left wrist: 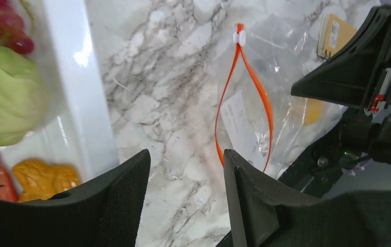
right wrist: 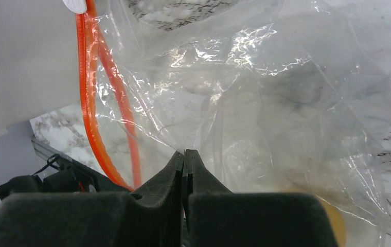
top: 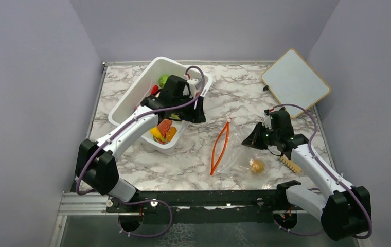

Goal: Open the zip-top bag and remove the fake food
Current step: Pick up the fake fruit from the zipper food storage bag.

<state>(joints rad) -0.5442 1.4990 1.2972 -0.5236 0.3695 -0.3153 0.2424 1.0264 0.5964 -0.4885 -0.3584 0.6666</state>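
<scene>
The zip-top bag (top: 237, 149) rests on the marble with its upper film pulled up, its orange-red zip strip (top: 219, 146) spread into an open loop. One round orange piece of fake food (top: 257, 165) rests inside it, also seen through the film as an orange piece (left wrist: 312, 110) in the left wrist view. My right gripper (top: 250, 140) is shut, pinching the clear film (right wrist: 245, 103) at its tips (right wrist: 184, 153). My left gripper (top: 197, 116) hovers at the right rim of the white tub (top: 131, 98). It is open (left wrist: 187, 157) and empty, with bare marble between the fingers. A watermelon slice (top: 165, 126) and orange pieces (left wrist: 41, 177) lie in the tub.
The tub also holds a green cabbage (left wrist: 3, 98) and dark grapes (left wrist: 3, 25). A white board with a wooden frame (top: 295, 82) leans at the back right. A tan toothed strip (top: 290, 163) lies beside the right arm. Grey walls close in both sides.
</scene>
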